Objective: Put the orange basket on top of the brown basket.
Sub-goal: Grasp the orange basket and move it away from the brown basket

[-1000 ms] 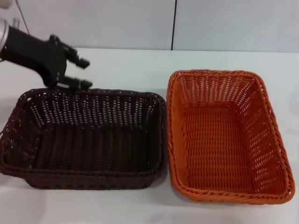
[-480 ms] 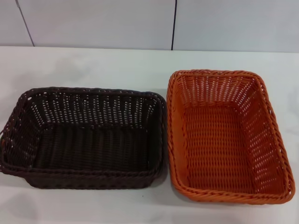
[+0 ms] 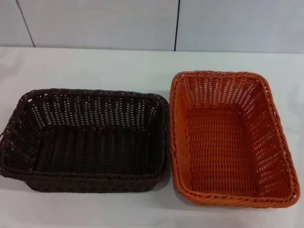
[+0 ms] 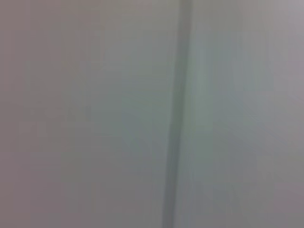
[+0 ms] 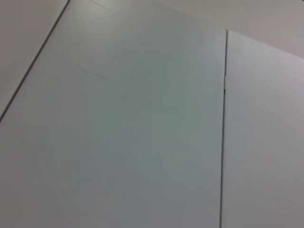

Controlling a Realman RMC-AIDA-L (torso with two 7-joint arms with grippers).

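The orange basket (image 3: pixel 228 137) sits on the white table at the right in the head view, upright and empty. The brown basket (image 3: pixel 88 138) sits beside it at the left, upright and empty, its right rim almost touching the orange basket's left rim. Neither gripper shows in any view. Both wrist views show only pale wall panels with a dark seam.
The white table (image 3: pixel 118 66) runs back to a pale panelled wall (image 3: pixel 95 23) with a dark vertical seam (image 3: pixel 177 23). Bare table lies behind both baskets and along the front edge.
The left gripper, which hovered above the brown basket's far left rim one second ago, has withdrawn out of the head view. The baskets have not moved.
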